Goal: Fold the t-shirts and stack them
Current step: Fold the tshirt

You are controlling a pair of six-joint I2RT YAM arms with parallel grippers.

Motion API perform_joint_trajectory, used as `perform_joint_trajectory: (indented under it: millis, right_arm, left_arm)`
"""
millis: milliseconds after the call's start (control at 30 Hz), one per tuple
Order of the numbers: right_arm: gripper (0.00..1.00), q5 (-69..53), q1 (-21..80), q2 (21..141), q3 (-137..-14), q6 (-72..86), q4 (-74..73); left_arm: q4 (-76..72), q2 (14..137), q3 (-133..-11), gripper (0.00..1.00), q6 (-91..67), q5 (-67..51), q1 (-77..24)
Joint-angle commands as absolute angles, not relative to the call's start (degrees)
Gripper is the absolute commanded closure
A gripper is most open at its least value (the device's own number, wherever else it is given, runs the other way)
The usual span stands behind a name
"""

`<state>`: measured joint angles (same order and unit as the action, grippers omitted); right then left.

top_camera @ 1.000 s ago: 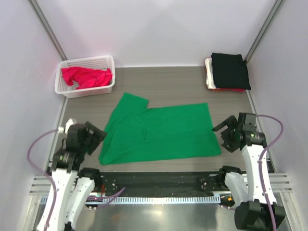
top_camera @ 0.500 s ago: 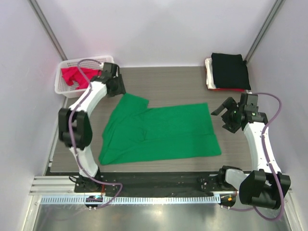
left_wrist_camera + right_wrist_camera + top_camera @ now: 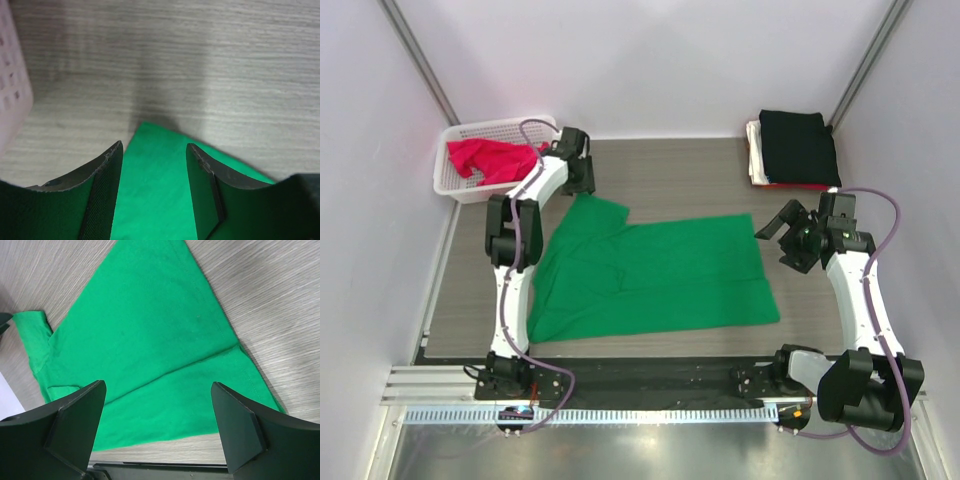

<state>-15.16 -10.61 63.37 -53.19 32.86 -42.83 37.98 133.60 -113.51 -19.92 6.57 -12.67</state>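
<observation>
Green shirt point(image 3: 655, 275) flat at bench point(image 3: 680, 170) centre. Left tool point(image 3: 154, 150) half open, straddling shirt's far-left sleeve corner, nothing gripped. Right tool point(image 3: 158, 384) wide open, empty, above shirt's right edge. Folded stack point(image 3: 798, 148), black on top, far right; pink shirt point(image 3: 495, 160) in basket point(image 3: 455, 185).

Two arms work here, each with one two-fingered gripper: the left gripper point(image 3: 583, 188) and the right gripper point(image 3: 778, 243). One green shirt point(image 3: 650, 275) lies between them on one table point(image 3: 680, 180). Just left of the left gripper sits one white basket point(image 3: 500, 188) holding one red-pink shirt point(image 3: 490, 160). Beyond the right gripper, one stack shows three folded shirts: one black shirt point(image 3: 798, 145), one white shirt point(image 3: 753, 155), one red shirt point(image 3: 800, 187).
</observation>
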Motion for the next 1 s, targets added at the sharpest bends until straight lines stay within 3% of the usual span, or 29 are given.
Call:
perform_joint_trajectory:
  millis: [0, 267, 367, 500, 700, 967]
  right_arm:
    - [0.08, -17.0, -10.4, 62.1, -54.1, 31.6, -40.7]
    - [0.08, -16.9, -10.4, 62.4, -53.4, 31.4, -40.0]
    - [0.08, -16.7, -10.4, 62.5, -53.2, 31.5, -39.8]
    - [0.08, -16.0, -10.4, 62.7, -53.3, 31.6, -39.9]
    - [0.08, -15.1, -10.2, 66.2, -53.8, 32.4, -37.9]
    - [0.11, -1.8, 0.0, 84.2, -65.2, 31.9, -36.0]
  left_arm:
    - [39.4, 135.3, -117.2, 0.45, -18.6, 7.6, -13.1]
    - [39.5, 139.1, -118.6, 0.48, -19.2, 8.9, -13.1]
    - [39.4, 140.7, -119.1, 0.54, -19.5, 8.5, -13.1]
    - [39.6, 140.8, -118.8, 0.75, -20.4, 7.5, -13.2]
    - [39.7, 136.2, -117.0, 0.98, -20.7, 7.6, -13.2]
    - [41.1, 127.8, -112.9, 1.00, -21.4, 8.6, -13.3]
